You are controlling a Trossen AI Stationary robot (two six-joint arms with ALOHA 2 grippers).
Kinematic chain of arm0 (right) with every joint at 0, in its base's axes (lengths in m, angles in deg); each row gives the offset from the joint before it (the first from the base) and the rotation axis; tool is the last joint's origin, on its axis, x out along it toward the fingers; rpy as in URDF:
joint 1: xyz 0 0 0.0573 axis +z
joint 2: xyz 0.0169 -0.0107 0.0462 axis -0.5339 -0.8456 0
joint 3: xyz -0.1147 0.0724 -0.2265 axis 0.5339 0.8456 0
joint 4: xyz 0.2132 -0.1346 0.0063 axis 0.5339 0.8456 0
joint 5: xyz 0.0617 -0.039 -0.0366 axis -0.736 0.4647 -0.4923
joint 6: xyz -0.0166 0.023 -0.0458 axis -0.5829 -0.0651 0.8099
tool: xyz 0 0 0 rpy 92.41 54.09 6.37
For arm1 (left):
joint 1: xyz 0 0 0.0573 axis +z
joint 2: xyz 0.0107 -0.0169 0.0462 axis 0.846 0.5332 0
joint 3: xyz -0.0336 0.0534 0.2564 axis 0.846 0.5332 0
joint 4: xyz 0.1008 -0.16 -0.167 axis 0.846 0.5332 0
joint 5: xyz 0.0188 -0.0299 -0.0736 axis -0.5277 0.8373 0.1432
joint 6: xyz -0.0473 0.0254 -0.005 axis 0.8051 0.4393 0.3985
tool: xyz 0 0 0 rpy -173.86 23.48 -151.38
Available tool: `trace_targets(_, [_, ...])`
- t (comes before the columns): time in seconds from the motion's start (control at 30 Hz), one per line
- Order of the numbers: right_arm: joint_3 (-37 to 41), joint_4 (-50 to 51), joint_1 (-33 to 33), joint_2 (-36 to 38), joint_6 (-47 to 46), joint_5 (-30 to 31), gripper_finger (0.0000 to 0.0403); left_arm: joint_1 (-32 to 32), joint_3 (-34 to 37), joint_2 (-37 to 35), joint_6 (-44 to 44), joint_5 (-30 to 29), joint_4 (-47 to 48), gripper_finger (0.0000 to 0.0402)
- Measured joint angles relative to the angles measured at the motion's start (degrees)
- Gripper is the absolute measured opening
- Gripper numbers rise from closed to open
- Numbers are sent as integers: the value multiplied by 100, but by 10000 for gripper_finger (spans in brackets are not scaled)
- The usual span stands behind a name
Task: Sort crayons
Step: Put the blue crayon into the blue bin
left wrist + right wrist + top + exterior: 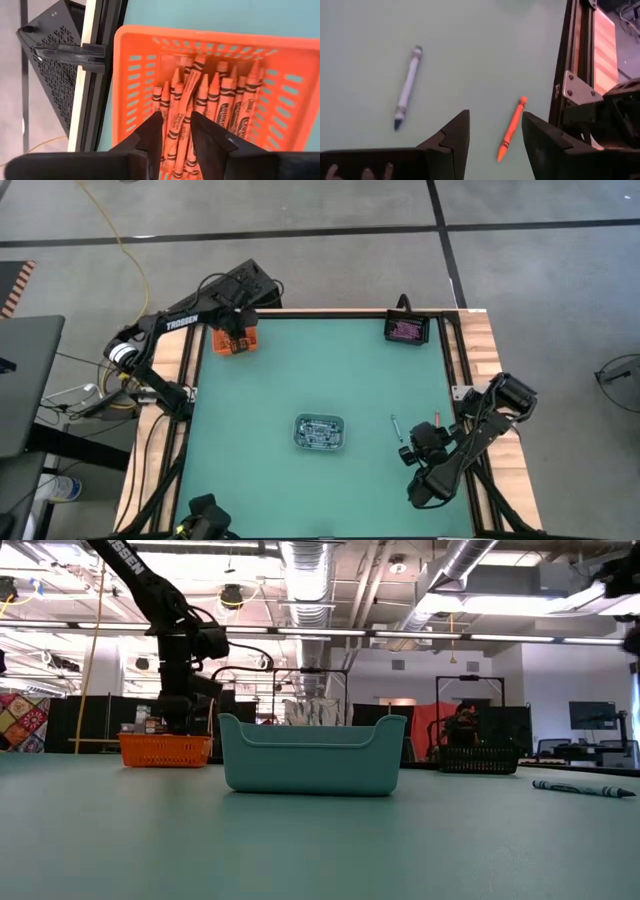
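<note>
From above, the green-topped bench (270,380) carries three small trays: an orange slotted plastic tray (236,340) at the far left corner, a black mesh tray (407,329) with purple-pink crayons (405,331) at the far right corner, and a teal tray (319,431) near the middle. Two loose crayons lie near the right edge: a grey-blue crayon (396,427) with its long axis running slantwise near to far, and a thin orange-red crayon (437,417) beside the right rail. The left tool (236,332) hangs over the orange tray; the right tool (422,448) hovers just nearer than the loose pair, with open green surface between the trays.

At bench height, the teal tray (312,754) stands in front, the orange tray (165,749) behind it on the left under the left arm, and the grey-blue crayon (583,788) lies flat on the right.

The left wrist view shows orange-red crayons (212,102) packed side by side in the orange tray (137,70), mostly parallel, tips toward the far wall. The left tool (176,131) is partly open above them, gripping nothing.

The right wrist view shows the grey-blue crayon (408,87) and the orange-red crayon (511,129) well apart, the latter near the black rail. The right tool (495,137) is partly open and empty
</note>
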Motion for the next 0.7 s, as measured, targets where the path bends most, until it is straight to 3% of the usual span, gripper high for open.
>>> trace_targets(0.1, [108,3,-265,0,-104,-62,178,-3,1,-24,119,-41,-2,107])
trace_targets(0.27, [465,-58,-778,0,-672,-967,183,-2,0,-140,348,-132,85,129])
trace_targets(0.37, [651,-240,-957,0,-784,-1181,184,-4,1,-274,468,-127,149,134])
trace_targets(0.53, [852,-877,-1117,0,-786,-1100,178,-108,0,-633,679,-131,148,135])
trace_targets(0.7, [857,-1666,-1155,0,-632,-479,170,-395,0,-1170,855,-127,-23,135])
